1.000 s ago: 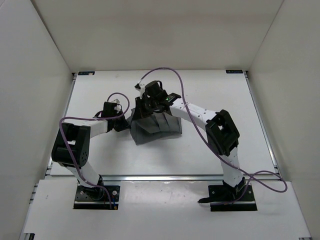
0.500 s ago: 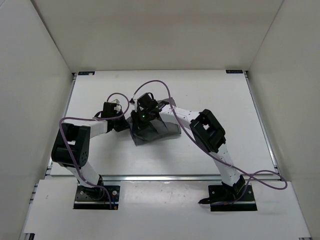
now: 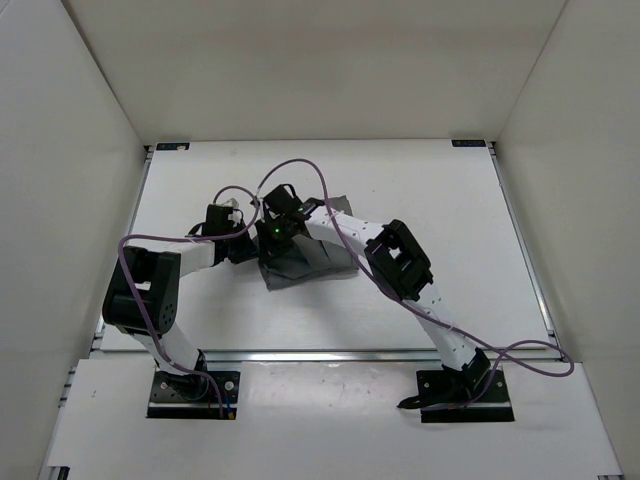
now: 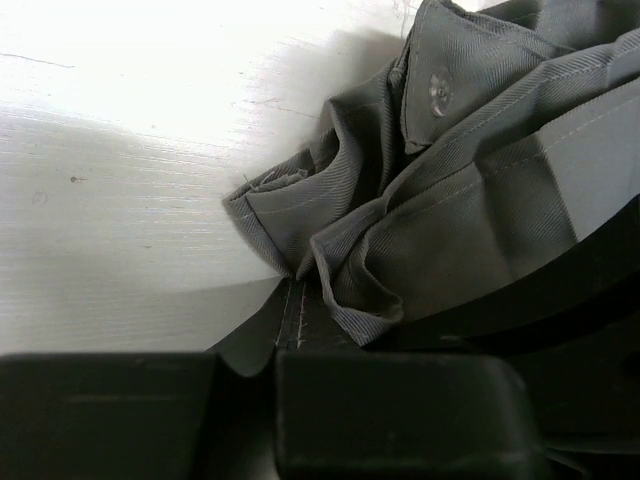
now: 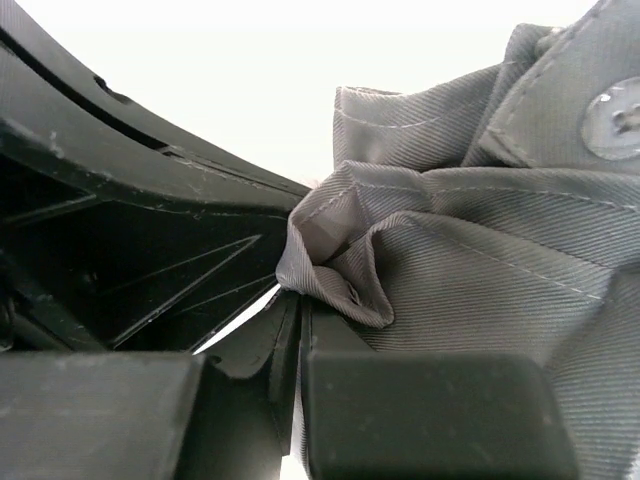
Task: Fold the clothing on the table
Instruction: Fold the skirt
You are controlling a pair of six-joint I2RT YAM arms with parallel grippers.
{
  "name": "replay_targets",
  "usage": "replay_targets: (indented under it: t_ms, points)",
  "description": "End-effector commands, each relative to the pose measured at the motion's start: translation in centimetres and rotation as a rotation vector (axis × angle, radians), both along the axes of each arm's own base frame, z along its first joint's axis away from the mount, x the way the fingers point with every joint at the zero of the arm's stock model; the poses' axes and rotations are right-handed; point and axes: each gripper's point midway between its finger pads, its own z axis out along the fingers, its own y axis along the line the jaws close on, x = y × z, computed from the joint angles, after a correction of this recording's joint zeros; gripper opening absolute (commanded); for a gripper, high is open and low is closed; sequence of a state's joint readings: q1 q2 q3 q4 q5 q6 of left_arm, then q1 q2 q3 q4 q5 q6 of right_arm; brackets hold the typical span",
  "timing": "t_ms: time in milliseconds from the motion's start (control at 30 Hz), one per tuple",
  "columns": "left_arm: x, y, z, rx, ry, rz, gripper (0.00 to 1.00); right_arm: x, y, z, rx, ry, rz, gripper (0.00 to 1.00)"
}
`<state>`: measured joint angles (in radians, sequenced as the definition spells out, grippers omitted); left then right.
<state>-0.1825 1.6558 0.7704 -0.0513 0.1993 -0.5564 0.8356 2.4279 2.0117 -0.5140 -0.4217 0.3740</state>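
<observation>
Since the earlier frame the right arm has swung leftward and nearer across the table [image 3: 440, 190]. It brings the right gripper [image 3: 270, 238] almost up against the left gripper [image 3: 246, 249], and the fabric it carries has come with it. The left arm has not shifted.

The clothing [image 3: 312, 264] lies left of the table's centre, around the middle of its depth. It is now gathered into a narrower, bunched heap, with one flap showing toward the table's far edge.

Left gripper [image 4: 292, 312]: jaws fully closed, pinching a thin stitched edge of the clothing [image 4: 470, 200]. The rest billows up in loose folds just beyond the fingertips.

Right gripper [image 5: 296, 318]: jaws also fully closed, nipping a rolled corner of the clothing [image 5: 480, 260]. A button shows nearby on the fabric.

I judge the garment to be light, limp twill with no stiffness of its own. It creases, slumps and drags wherever it is pulled, and it should not slip much from a firm pinch. It will not hold a fold unless it is laid flat and released cleanly.

The best purchase, in my view, is on the stitched band or hem, where the cloth is doubled. A grip at two well-separated corners would keep the edge taut. With the present grips so close together, I expect bunching rather than a clean fold.
</observation>
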Motion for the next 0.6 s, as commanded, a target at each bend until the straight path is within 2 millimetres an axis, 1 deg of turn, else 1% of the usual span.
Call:
replay_targets:
  t_ms: [0, 33, 67, 100, 133, 167, 200, 233, 267, 300, 367, 400, 433, 467, 500, 533, 567]
  points:
    - [-2.5, 0.3, -1.2, 0.017, 0.080, -0.022, 0.00, 1.3, 0.9, 1.6, 0.019, -0.071, 0.002, 0.00]
    - [-2.3, 0.2, -1.0, 0.014, 0.068, -0.024, 0.00, 1.3, 0.7, 1.0, 0.000, -0.063, -0.001, 0.00]
    - [-2.4, 0.2, -1.2, 0.018, 0.076, -0.026, 0.00, 1.7, 0.7, 0.3, -0.026, -0.073, -0.013, 0.00]
    - [-2.5, 0.3, -1.1, 0.024, 0.073, -0.032, 0.00, 2.0, 0.6, 0.2, -0.050, -0.083, -0.008, 0.00]
    - [-2.5, 0.2, -1.1, 0.014, 0.077, -0.026, 0.01, 1.7, 0.0, -0.3, -0.097, -0.079, -0.006, 0.00]
    - [-2.3, 0.0, -0.8, -0.001, 0.070, -0.029, 0.05, 2.3, 0.2, -1.0, -0.129, -0.099, -0.018, 0.00]
    - [-2.3, 0.0, -0.8, -0.007, 0.073, -0.024, 0.07, 2.2, 0.3, -1.5, -0.155, -0.100, -0.012, 0.00]
    - [-2.1, 0.2, -0.4, -0.013, 0.060, -0.016, 0.08, 2.0, -0.4, -2.1, -0.207, -0.095, -0.015, 0.00]
    - [-1.9, 0.2, 0.0, -0.009, 0.046, -0.022, 0.11, 2.4, 0.0, -2.3, -0.215, -0.108, -0.022, 0.00]
    - [-1.9, 0.3, 0.1, -0.010, 0.043, -0.010, 0.14, 2.5, -0.4, -3.2, -0.247, -0.097, -0.022, 0.00]
    - [-1.6, 1.0, 0.9, -0.016, 0.025, 0.015, 0.21, 2.7, -1.6, -3.5, -0.323, -0.104, -0.039, 0.00]
    - [-1.6, 1.4, 1.0, -0.014, 0.021, 0.023, 0.23, 3.1, -1.0, -3.1, -0.313, -0.125, -0.045, 0.00]
    - [-1.3, 1.7, 1.6, -0.015, 0.000, 0.037, 0.24, 2.9, -1.3, -3.4, -0.347, -0.142, -0.047, 0.00]
    - [-1.1, 1.8, 2.1, -0.022, -0.016, 0.042, 0.26, 3.6, -2.2, -3.1, -0.376, -0.158, -0.072, 0.00]
    - [-1.0, 2.3, 2.1, -0.015, -0.018, 0.058, 0.28, 3.9, -2.9, -3.7, -0.409, -0.165, -0.091, 0.00]
    - [-1.0, 2.2, 2.7, -0.022, -0.036, 0.055, 0.28, 4.1, -3.7, -3.6, -0.432, -0.165, -0.098, 0.00]
    - [-0.7, 2.7, 3.3, -0.026, -0.055, 0.072, 0.30, 4.3, -4.2, -3.6, -0.464, -0.182, -0.118, 0.00]
